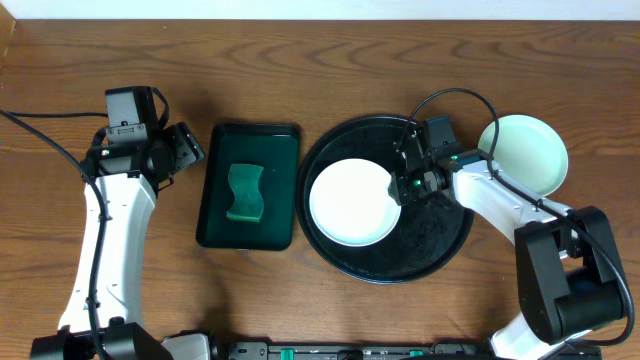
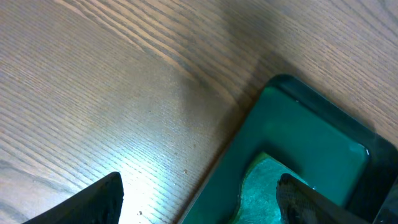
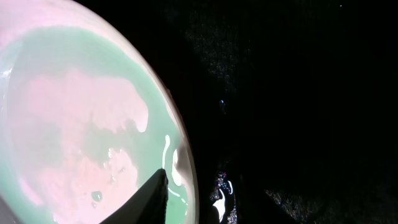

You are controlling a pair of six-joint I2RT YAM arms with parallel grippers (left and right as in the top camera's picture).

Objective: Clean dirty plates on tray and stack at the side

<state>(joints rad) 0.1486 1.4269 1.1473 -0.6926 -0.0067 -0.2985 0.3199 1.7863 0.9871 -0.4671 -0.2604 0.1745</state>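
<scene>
Plates from overhead, two of them: small round white plate (image 1: pixel 350 202) lying left of centre on the large round black glossy tray (image 1: pixel 440 235), and small round pale-mint plate (image 1: pixel 523 153) off the tray, resting on the brown wooden table (image 1: pixel 300 60) just beside the tray's right rim. Right gripper (image 1: pixel 400 186) down at the white plate's right edge — touching or not, cannot tell. Left gripper (image 1: pixel 192 150) well apart from both plates, beside the left edge of the rectangular dark green tray (image 1: pixel 215 215), with a wavy green sponge (image 1: pixel 245 192) lying in that tray.

Left wrist view: left gripper (image 2: pixel 199 186) spread wide with nothing between its fingers, hanging over the table and a corner of the dark green tray (image 2: pixel 311 124); sponge (image 2: pixel 258 186) partly visible low in the frame, near one finger.

Right wrist view: white plate (image 3: pixel 81 112) filling the left half, showing pale green and pinkish patches, glints near the rim; black tray (image 3: pixel 298 93) filling the rest. One dark fingertip (image 3: pixel 157 193) over the plate's inside, just within the rim — the other finger lost against the black tray. The right gripper stands part open; cannot tell whether the rim is gripped.
</scene>
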